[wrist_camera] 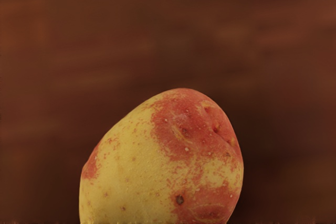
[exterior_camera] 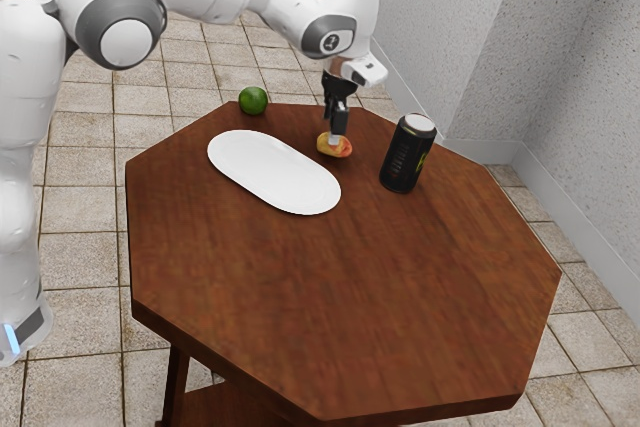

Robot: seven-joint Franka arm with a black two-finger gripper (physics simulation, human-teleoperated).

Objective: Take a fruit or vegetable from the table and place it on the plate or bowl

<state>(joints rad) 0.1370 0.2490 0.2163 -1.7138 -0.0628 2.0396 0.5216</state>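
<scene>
Item: octagonal wooden table (exterior_camera: 350, 287), standing on a tiled floor beside grey walls. Item: white oval plate (exterior_camera: 273, 172), lying on the table toward the exterior view's left and carrying nothing. Item: yellow-and-red fruit (exterior_camera: 343, 149), resting on the table between the plate and the can, near the table's far edge; in the wrist view it is showing speckled, blotched skin (wrist_camera: 163, 166) directly under the hand. Item: gripper (exterior_camera: 338, 134), pointing straight down and hanging at the top of the fruit; whether it is clasping the fruit cannot be told. Item: green lime (exterior_camera: 253, 100), sitting at the far edge beyond the plate. Item: black can (exterior_camera: 407, 153), standing upright just beside the fruit.
</scene>
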